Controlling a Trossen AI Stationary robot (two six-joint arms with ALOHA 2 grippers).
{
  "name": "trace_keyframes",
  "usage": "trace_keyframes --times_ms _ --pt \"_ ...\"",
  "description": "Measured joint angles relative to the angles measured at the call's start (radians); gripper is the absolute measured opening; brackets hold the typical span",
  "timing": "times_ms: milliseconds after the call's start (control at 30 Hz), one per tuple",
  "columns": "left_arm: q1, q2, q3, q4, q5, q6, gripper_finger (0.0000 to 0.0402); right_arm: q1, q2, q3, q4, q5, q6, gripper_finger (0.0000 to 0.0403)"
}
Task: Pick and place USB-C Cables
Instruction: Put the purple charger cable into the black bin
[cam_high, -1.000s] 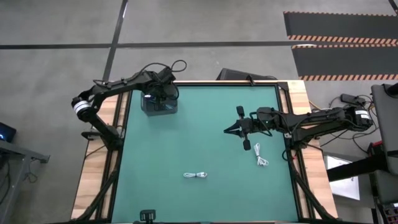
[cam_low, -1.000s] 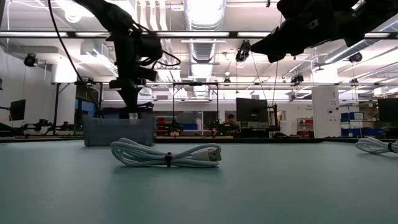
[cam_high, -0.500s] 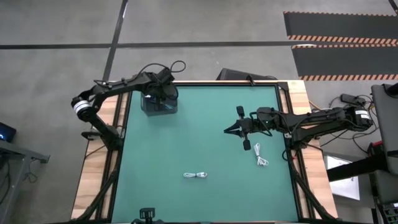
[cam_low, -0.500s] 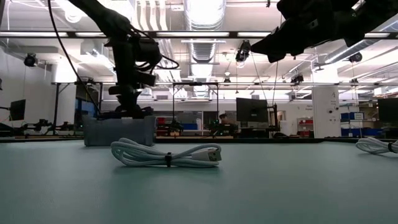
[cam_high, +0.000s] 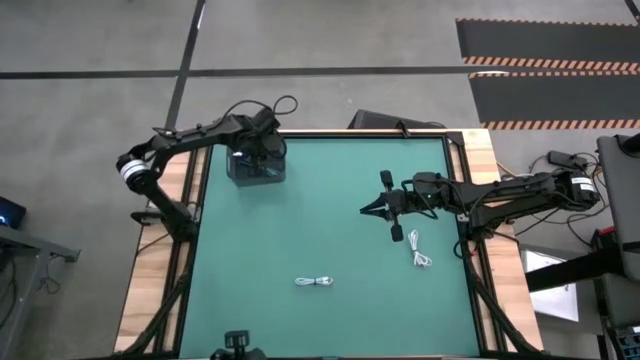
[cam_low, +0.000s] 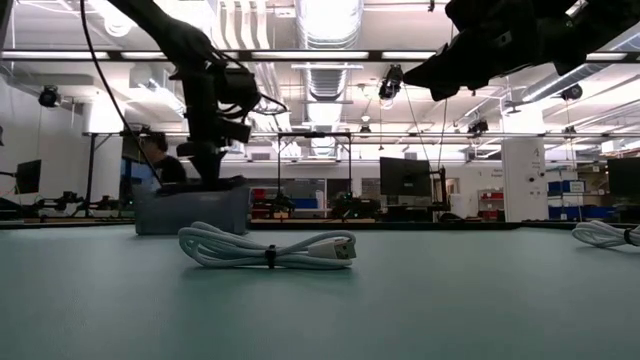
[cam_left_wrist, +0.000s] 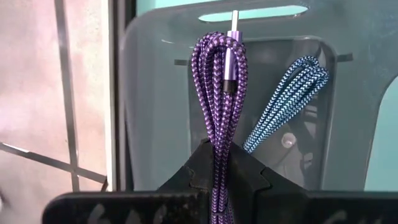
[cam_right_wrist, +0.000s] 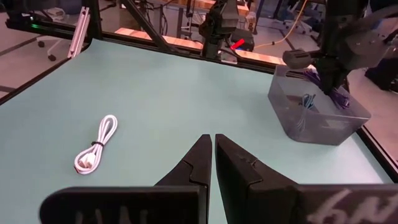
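Note:
My left gripper (cam_left_wrist: 219, 152) hangs over the grey box (cam_high: 245, 176) at the table's far left corner, shut on a purple braided cable bundle (cam_left_wrist: 217, 87). A blue braided cable (cam_left_wrist: 283, 102) lies inside the box. One white looped cable (cam_high: 314, 282) lies near the table's near edge, and another white one (cam_high: 419, 250) lies toward the right edge. My right gripper (cam_high: 366, 210) hovers shut and empty above the table's middle-right, clear of both white cables. My left gripper pinches the purple bundle (cam_left_wrist: 219, 140) between its two fingers, several strands together, coming from above and pointing down. The bundle runs along the fingers and hangs below them into the box, its looped end and plug (cam_left_wrist: 231, 43) lowest. Whether that end touches the box floor, I cannot tell.
The box (cam_right_wrist: 317, 121) has open grey walls, with a slot in one. Open green tabletop (cam_high: 320, 230) lies between box and white cables. Wooden table edges and frame rails run along both sides. A person (cam_low: 160, 160) stands in the room behind the box.
My left gripper has turned a little at the wrist over the box, keeping hold of the purple bundle. A person has come into view behind the box in the low view.

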Motion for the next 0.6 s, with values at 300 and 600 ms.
trace_keyframes --times_ms 300,600 --pt "0.000 0.074 0.000 0.022 0.003 0.011 0.0008 0.000 0.000 0.000 0.000 0.000 0.000 0.0013" --pt "0.008 0.114 0.000 0.039 -0.002 0.015 0.0008 0.000 0.000 0.000 -0.002 0.000 0.000 0.0013"
